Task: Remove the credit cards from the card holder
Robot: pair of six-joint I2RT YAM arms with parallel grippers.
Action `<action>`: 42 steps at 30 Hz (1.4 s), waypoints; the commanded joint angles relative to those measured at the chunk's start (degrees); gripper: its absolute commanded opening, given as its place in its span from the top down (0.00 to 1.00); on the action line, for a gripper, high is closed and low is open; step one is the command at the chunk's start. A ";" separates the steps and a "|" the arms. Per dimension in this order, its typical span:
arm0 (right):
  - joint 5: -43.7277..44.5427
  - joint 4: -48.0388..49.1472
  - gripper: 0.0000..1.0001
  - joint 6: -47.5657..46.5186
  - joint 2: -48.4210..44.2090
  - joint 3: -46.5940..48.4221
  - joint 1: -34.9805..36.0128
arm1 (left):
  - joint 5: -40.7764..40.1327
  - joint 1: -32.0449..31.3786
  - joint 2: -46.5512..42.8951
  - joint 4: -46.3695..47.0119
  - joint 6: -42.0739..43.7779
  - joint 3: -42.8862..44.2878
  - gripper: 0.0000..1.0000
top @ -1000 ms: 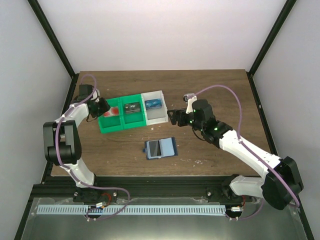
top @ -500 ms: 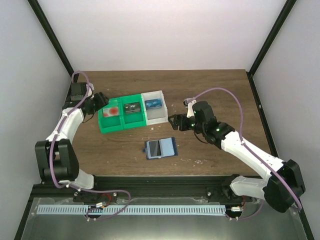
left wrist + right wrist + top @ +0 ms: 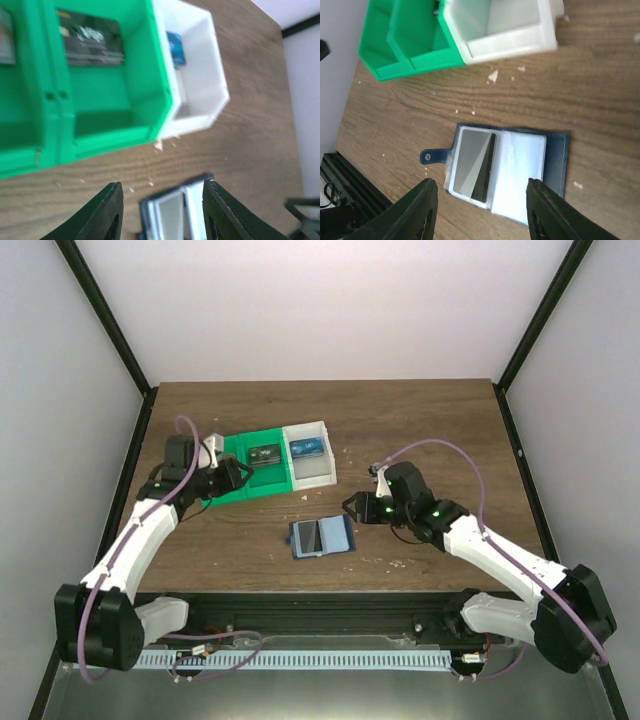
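Observation:
The blue card holder (image 3: 321,537) lies open on the wooden table, and a grey card with a dark stripe (image 3: 475,161) sits in its left clear pocket. A dark card (image 3: 264,454) lies in the tray's middle green compartment, a blue card (image 3: 306,448) in its white one. My left gripper (image 3: 240,475) hangs open over the tray's front left part, empty; its wrist view shows the card holder (image 3: 175,215) beyond the fingertips. My right gripper (image 3: 350,508) is open just right of and above the card holder (image 3: 520,160), holding nothing.
The green-and-white three-compartment tray (image 3: 270,487) stands behind the holder; its left compartment is covered by my left arm in the top view. Small pale crumbs (image 3: 492,76) dot the wood between tray and holder. Black frame posts flank the table.
My left arm swung from the tray's far left end round to its front, toward the holder. My right gripper came nearer to the holder and its jaws narrowed markedly.

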 commanded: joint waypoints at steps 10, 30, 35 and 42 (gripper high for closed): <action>-2.17 4.99 0.58 2.89 8.96 -5.10 1.83 | 4.67 -16.59 -4.35 12.49 -11.80 -11.57 0.61; -3.87 13.67 0.63 1.89 20.45 -7.13 2.86 | 1.63 -24.66 7.27 27.77 -16.57 -23.41 0.69; -5.35 15.41 0.67 1.48 22.10 -7.00 2.87 | 1.51 -24.75 10.36 29.59 -16.29 -24.91 0.72; -9.59 17.19 0.77 2.46 21.75 -6.74 2.86 | 1.27 -24.89 12.69 31.18 -16.04 -25.50 0.76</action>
